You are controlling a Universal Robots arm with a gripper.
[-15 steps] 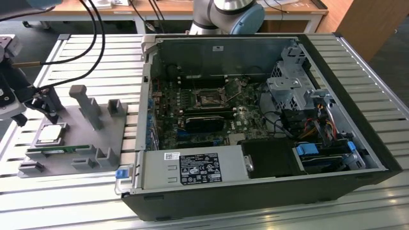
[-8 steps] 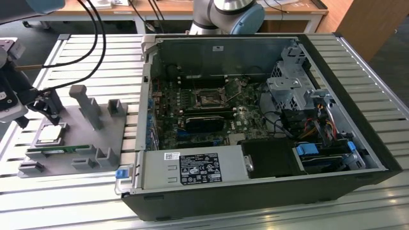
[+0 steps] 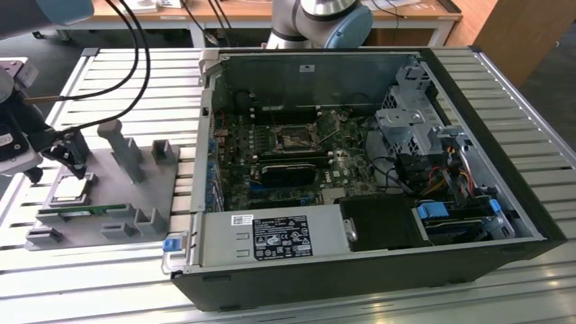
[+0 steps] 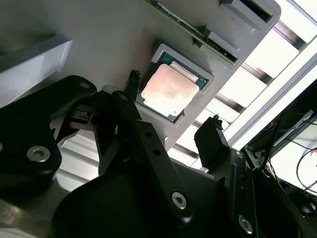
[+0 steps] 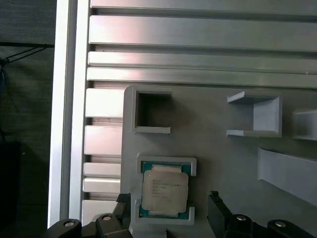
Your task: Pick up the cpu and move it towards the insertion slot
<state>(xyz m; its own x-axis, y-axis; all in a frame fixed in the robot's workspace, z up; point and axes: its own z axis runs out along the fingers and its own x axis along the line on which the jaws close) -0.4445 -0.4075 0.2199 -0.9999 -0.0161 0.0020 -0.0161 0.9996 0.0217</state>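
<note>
Cpu [image 5: 165, 192], flat square silver-topped chip, lower left of the exterior view, in grey plastic nest [image 5: 166, 163]; black gripper [image 5: 169, 198] with jaws apart astride it; we fear an off-centre closing snagging the rim and tilting it.

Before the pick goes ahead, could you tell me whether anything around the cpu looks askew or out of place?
Nothing stands out: the cpu lies flat and square in its pocket on the grey fixture, with the open fingers to either side of it.

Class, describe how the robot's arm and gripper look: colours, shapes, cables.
The arm is a silvery-grey tube with pale blue joint caps. Black cables loop to the wrist. The gripper is matte black, with jointed link fingers pinned by silver screws.
</note>
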